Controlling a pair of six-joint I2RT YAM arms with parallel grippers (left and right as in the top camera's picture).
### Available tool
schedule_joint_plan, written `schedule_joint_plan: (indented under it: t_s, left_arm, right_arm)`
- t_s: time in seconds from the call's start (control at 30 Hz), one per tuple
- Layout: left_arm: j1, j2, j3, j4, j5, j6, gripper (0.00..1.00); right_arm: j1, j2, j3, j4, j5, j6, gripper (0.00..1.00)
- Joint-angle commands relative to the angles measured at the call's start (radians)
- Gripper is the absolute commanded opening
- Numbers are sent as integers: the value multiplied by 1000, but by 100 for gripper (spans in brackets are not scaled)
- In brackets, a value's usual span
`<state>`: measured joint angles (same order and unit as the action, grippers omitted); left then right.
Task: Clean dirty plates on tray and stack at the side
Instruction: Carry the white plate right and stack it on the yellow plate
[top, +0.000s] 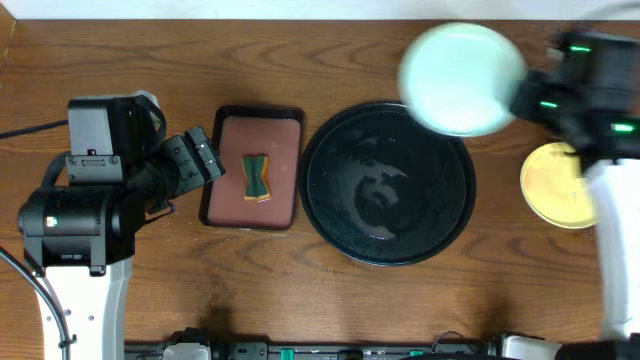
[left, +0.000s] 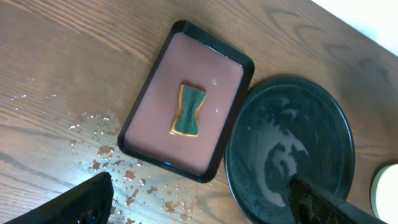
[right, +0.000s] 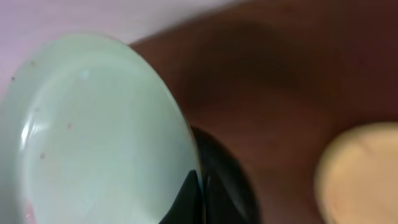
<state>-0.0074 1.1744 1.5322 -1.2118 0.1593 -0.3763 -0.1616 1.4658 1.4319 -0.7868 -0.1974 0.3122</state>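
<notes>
My right gripper (top: 522, 97) is shut on the rim of a pale mint plate (top: 460, 78), holding it tilted in the air over the far right edge of the round black tray (top: 388, 183). In the right wrist view the plate (right: 93, 137) fills the left side, with my fingertips (right: 200, 186) pinching its edge. A pale yellow plate (top: 558, 185) lies on the wood to the right of the tray, partly under the right arm, and shows again as the yellow plate (right: 360, 174). The wet black tray (left: 292, 124) holds no plate. My left gripper (top: 200, 160) hangs open and holds nothing.
A rectangular reddish-brown tray (top: 230, 150) with a green and yellow sponge (top: 257, 176) sits left of the black tray. In the left wrist view the sponge (left: 187, 110) lies mid-tray and water drops (left: 124, 174) spot the wood near it.
</notes>
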Motion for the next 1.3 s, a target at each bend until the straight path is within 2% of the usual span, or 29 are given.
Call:
schedule_joint_plan:
  t_s: [0.0, 0.13, 0.27, 0.4, 0.57, 0.6, 0.63, 0.67, 0.8, 1.0, 1.07, 1.27]
  left_arm:
    - [3, 2, 16, -3, 9, 10, 90]
    - [3, 2, 16, -3, 9, 10, 90]
    - [3, 2, 16, -3, 9, 10, 90]
    - [3, 2, 16, -3, 9, 10, 90]
    - [3, 2, 16, -3, 9, 10, 90]
    - [3, 2, 16, -3, 9, 10, 90]
    - [3, 2, 16, -3, 9, 10, 90]
    - [3, 2, 16, -3, 9, 10, 90]
    - [3, 2, 16, -3, 9, 10, 90]
    - [3, 2, 16, -3, 9, 10, 90]
    - [3, 2, 16, -3, 9, 10, 90]
    - [3, 2, 16, -3, 9, 10, 90]
  right_arm:
    - [-219, 27, -9, -79, -122, 29, 1]
    - [-451, 119, -67, -131, -172, -43, 1]
    - [-573, 193, -135, -119, -173, -59, 1]
    - [-647, 231, -208, -18, -101, -58, 1]
    - [-672, 234, -252, 58, -100, -61, 1]
    - [-668, 233, -252, 63, -113, -68, 5]
    - [-665, 230, -251, 66, -137, -71, 21]
    - [-661, 226, -250, 70, -170, -76, 29]
    - [-638, 167, -248, 101, -331, -85, 49]
    - [-522, -58, -248, 109, -451, -106, 54]
    - [-420, -159, -248, 82, -446, -142, 56]
    - [-117, -249, -248, -39, -261, -207, 57]
